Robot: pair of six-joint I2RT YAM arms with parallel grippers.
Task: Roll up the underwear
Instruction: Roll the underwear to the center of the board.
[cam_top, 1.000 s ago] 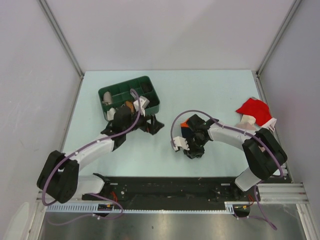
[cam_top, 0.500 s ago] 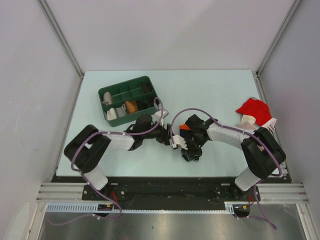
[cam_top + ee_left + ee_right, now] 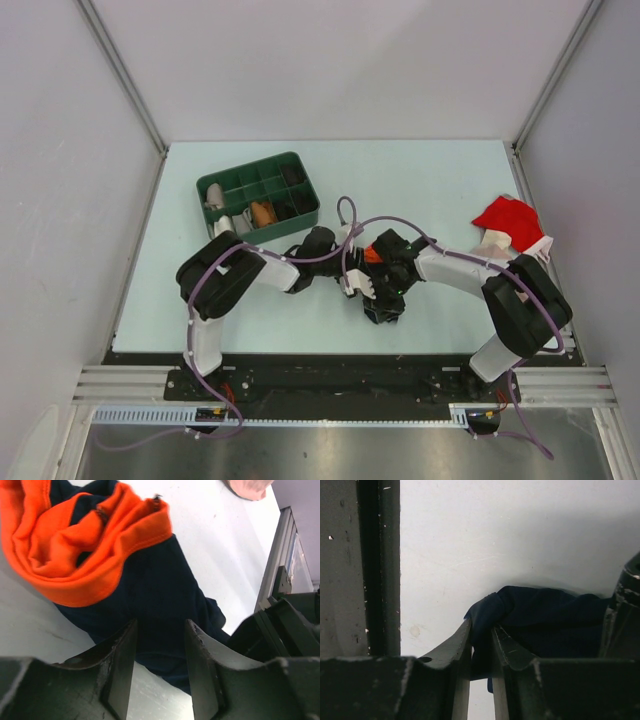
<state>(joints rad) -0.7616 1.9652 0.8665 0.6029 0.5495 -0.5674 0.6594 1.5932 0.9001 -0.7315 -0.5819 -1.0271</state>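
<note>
The underwear (image 3: 371, 253) lies bunched at mid-table, navy with an orange band showing. My left gripper (image 3: 351, 260) reaches it from the left. In the left wrist view the navy cloth (image 3: 155, 580) with its orange trim (image 3: 75, 555) fills the frame, and the left gripper (image 3: 161, 626) stands open with the cloth's near edge lying between its tips. My right gripper (image 3: 385, 300) is at the garment's near side. The right wrist view shows the right gripper (image 3: 482, 630) shut on a fold of the navy underwear (image 3: 545, 615).
A green compartment tray (image 3: 250, 166) holding several rolled items stands at the back left. A red cloth (image 3: 505, 214) and a beige-pink cloth (image 3: 491, 241) lie at the right edge. The right arm's dark body (image 3: 287, 630) sits close beside my left fingers.
My left arm swung from the green tray across to the underwear, and its jaws have narrowed. The right gripper stayed shut on the cloth, barely moving.
</note>
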